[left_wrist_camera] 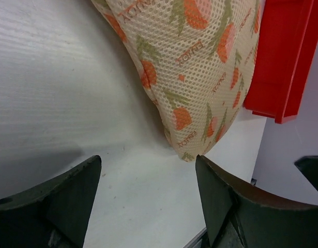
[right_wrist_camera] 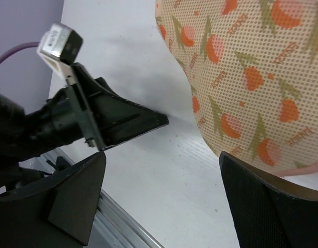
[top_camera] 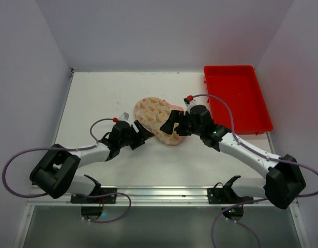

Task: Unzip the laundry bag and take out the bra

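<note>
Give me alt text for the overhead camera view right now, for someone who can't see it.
A beige laundry bag with an orange print lies in the middle of the white table. The left gripper and right gripper, both open, flank its near end. A red tray sits at the far right.

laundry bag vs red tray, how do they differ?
The laundry bag is soft beige mesh printed with orange and green; the red tray is rigid and plain. The bag is a rounded oval, the tray a walled rectangle. The bag lies mid-table, the tray at the far right. Both sit on the white table.
</note>
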